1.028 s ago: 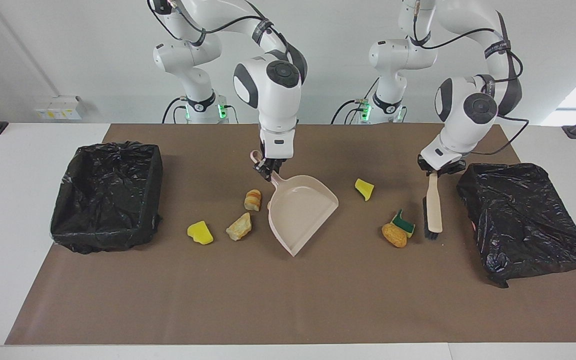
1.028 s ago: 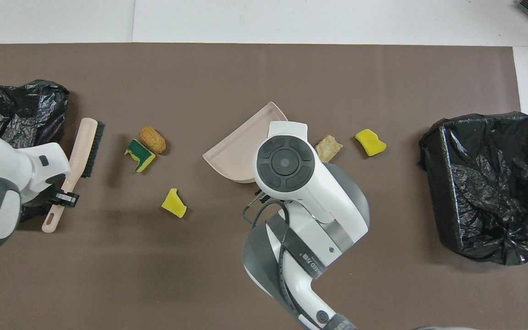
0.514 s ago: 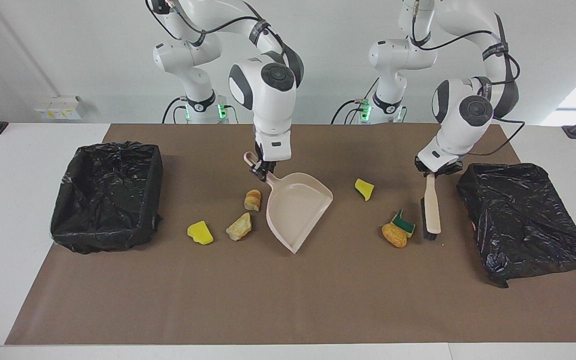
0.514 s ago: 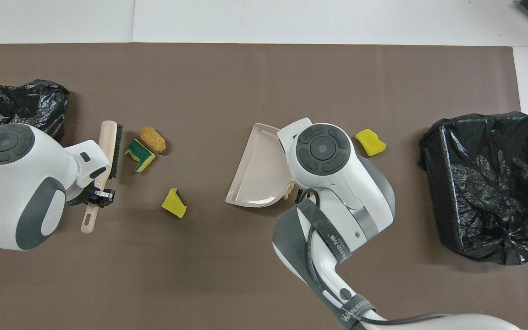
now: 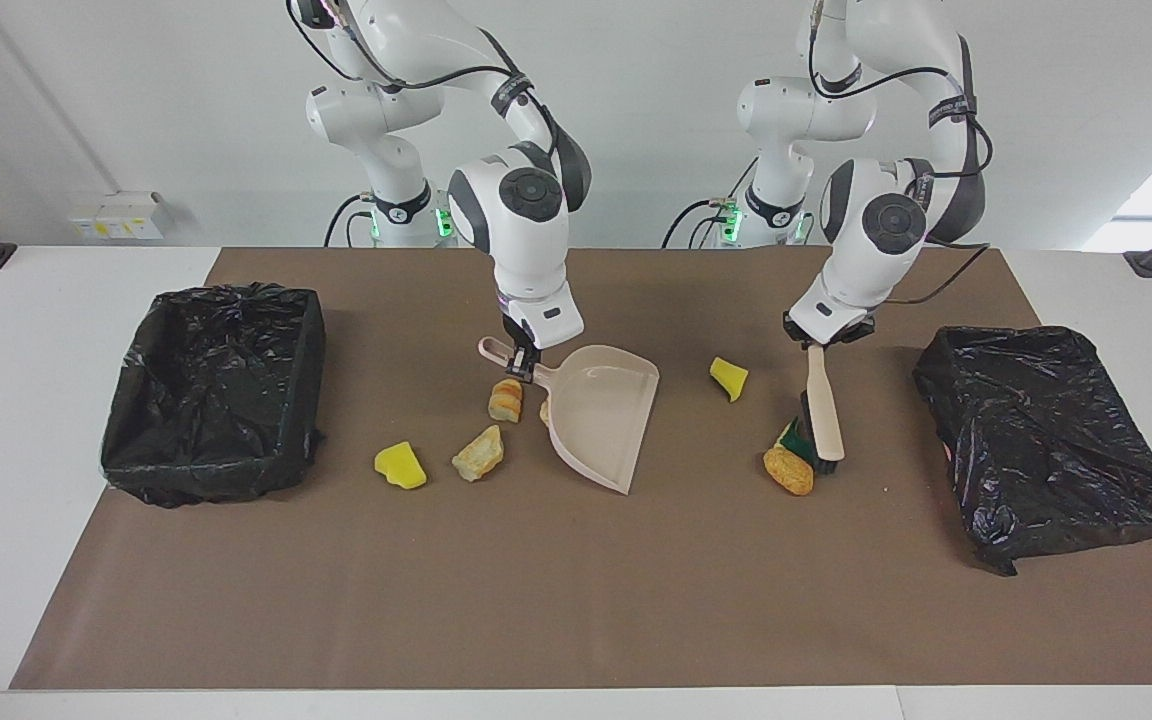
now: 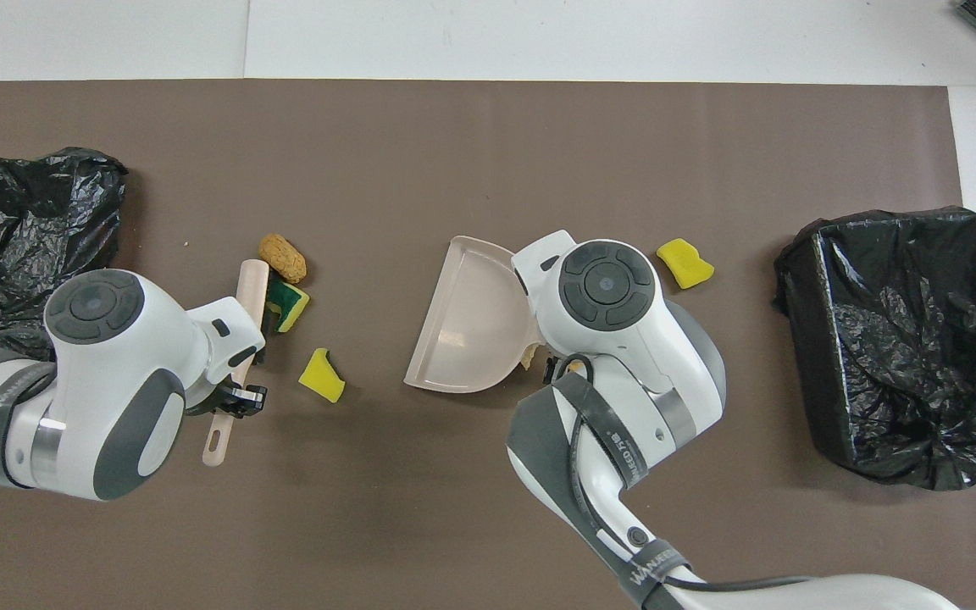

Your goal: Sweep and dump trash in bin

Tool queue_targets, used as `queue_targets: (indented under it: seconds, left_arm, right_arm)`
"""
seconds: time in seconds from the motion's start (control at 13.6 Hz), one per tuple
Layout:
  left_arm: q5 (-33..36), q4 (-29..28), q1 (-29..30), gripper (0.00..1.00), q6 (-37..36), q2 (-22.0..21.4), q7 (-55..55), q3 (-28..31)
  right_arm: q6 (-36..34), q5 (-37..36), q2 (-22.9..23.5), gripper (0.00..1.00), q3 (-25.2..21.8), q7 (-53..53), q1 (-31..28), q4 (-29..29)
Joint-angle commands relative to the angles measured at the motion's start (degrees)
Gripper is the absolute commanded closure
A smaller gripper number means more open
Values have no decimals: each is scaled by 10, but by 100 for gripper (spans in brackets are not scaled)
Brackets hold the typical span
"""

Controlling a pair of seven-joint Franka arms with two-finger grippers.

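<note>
The right hand grips the handle of the beige plastic dustpan, resting amid the small yellow and tan trash lumps. Toward the dustpan's left-arm end, the left hand clamps the beige black-bristled brush, its bristles against the green-backed sponge chunk.

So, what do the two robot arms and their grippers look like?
Both arms are glossy white with dark grey joint covers and round grey caps. Black cables, strapped on with lettered black bands, run along them. Green lights glow at the bases. The left gripper and right gripper are small and black.
</note>
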Motion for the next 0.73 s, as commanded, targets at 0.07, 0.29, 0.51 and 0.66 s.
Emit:
queue_targets:
  seconds: [0.07, 0.29, 0.51, 0.66]
  left_arm:
    - [-33, -13, -76, 100, -17, -26, -49, 8]
    - [-41, 17, -100, 100, -48, -25, -69, 9]
    - [-40, 76, -41, 100, -89, -20, -62, 17]
    - [-39, 91, 3, 100, -43, -1, -52, 17]
  right_arm:
    - [13, 20, -9, 100, 4, -43, -4, -20]
    - [14, 20, -8, 100, 4, -80, -7, -20]
    - [15, 18, -8, 100, 4, -117, -9, -20]
    - [16, 13, -7, 100, 4, -136, -9, -20]
